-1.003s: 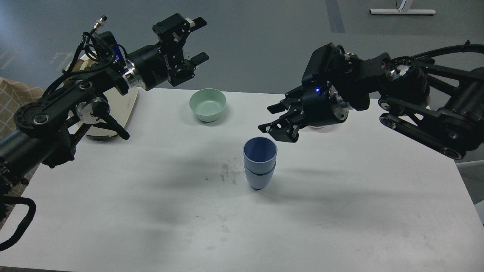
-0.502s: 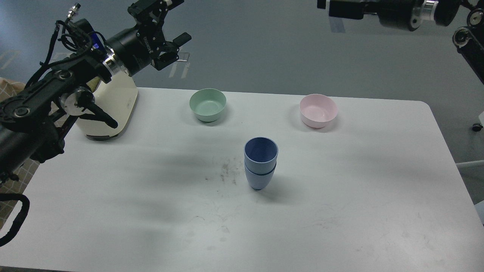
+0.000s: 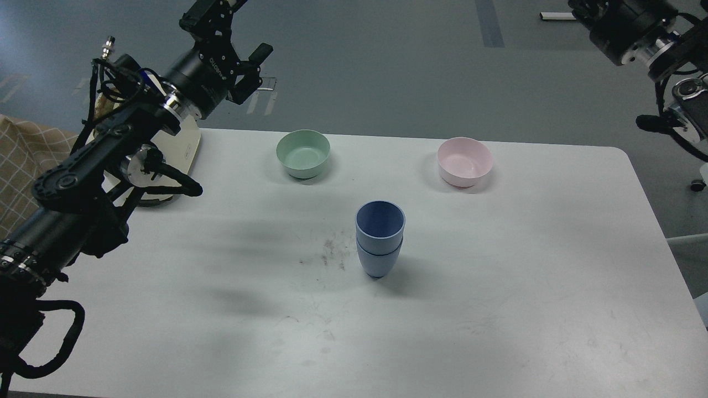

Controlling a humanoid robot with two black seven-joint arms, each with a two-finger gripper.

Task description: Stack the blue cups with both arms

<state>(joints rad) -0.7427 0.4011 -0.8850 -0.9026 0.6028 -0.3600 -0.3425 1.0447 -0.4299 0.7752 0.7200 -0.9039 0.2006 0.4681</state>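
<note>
The nested blue cups (image 3: 379, 239) looked light, stiff and smooth, best pinched at the rim; left fingers (image 3: 260, 52) stood apart, the right fingers out of view.

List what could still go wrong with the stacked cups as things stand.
1. The blue cups stand nested on a narrow base, with nothing holding them; a bump to the white table might tip the stack.
2. The left tool hangs open above the far left edge; a low sweep on retreat could clip the mint-green bowl.
3. The upper cup's rim sits above the lower one, so the seating may be shallow.
</note>
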